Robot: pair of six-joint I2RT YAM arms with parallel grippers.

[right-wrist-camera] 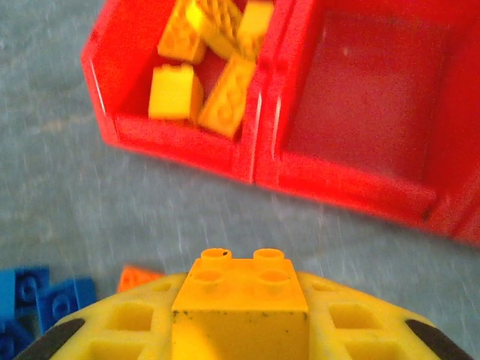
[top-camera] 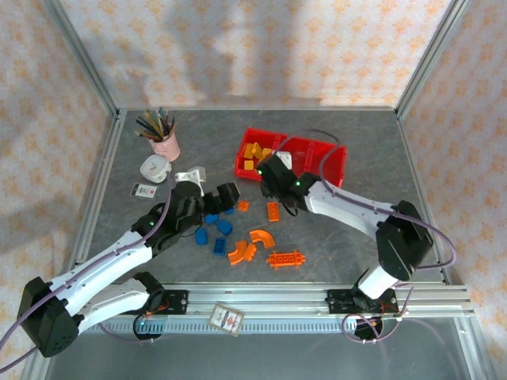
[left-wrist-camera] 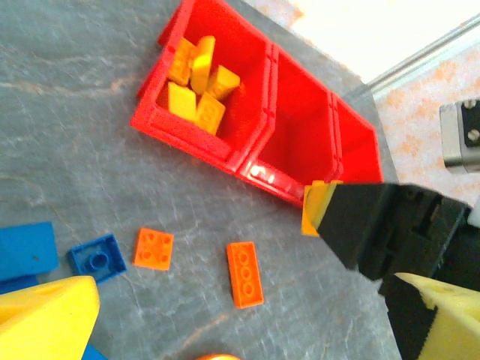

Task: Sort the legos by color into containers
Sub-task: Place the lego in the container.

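1. Yellow brick point(right-wrist-camera: 240, 296) sits clamped in my right pincer point(right-wrist-camera: 240, 330), near the red tray point(right-wrist-camera: 180, 139).
2. Blue bricks point(top-camera: 224, 227), then orange bricks point(top-camera: 257, 237), wait loose on the table point(top-camera: 214, 134).
3. The tray's left compartment holds yellow ones; the other two look empty.

Glossy translucent red plastic tray point(right-wrist-camera: 180, 142), smooth plastic yellow brick point(right-wrist-camera: 240, 300), matt grey veined stone-look tabletop point(left-wrist-camera: 75, 112).

Bright diffuse light, blurry wrist views

No text can be read on anything here.
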